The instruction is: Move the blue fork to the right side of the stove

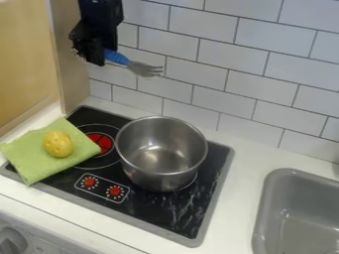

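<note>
High at the upper left, my black gripper (92, 54) hangs above the back left corner of the stove (152, 208). It is shut on the blue handle of the fork (116, 57), whose metal tines point to the right in front of the tiled wall. The fork is held in the air, tilted slightly down toward its tines, touching neither stove nor pot. Part of its handle is hidden by the gripper.
A steel pot (161, 149) stands on the right part of the stove. A green cloth (39, 158) with a yellow potato-like object (58, 144) lies over the left side. The grey sink (265, 213) is at the lower right, a wooden cabinet (27, 64) at the left.
</note>
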`<state>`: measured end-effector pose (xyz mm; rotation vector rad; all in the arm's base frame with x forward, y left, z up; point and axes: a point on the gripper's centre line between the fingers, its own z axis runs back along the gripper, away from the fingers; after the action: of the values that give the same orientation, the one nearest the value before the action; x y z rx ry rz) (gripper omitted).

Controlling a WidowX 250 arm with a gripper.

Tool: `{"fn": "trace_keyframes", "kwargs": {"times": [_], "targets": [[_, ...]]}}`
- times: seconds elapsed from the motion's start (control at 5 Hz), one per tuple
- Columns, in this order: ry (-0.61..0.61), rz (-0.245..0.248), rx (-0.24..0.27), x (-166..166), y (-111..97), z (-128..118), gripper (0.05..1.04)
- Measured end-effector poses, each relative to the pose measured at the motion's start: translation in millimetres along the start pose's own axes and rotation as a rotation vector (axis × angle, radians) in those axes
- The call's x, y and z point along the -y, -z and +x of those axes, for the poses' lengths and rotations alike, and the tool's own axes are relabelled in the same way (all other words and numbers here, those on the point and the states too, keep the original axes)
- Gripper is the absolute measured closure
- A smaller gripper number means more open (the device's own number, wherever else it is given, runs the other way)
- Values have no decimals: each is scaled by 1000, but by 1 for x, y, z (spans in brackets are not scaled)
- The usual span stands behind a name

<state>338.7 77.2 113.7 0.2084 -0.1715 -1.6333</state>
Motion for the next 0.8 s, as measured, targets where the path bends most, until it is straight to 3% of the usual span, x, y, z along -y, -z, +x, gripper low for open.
{"fn": "trace_keyframes", "kwargs": {"times": [0.2,0.6,0.8], "targets": [[77,20,3,11,-13,19,711],[327,56,0,10,-28,85,711],[492,37,-15,16,-25,117,711]]}}
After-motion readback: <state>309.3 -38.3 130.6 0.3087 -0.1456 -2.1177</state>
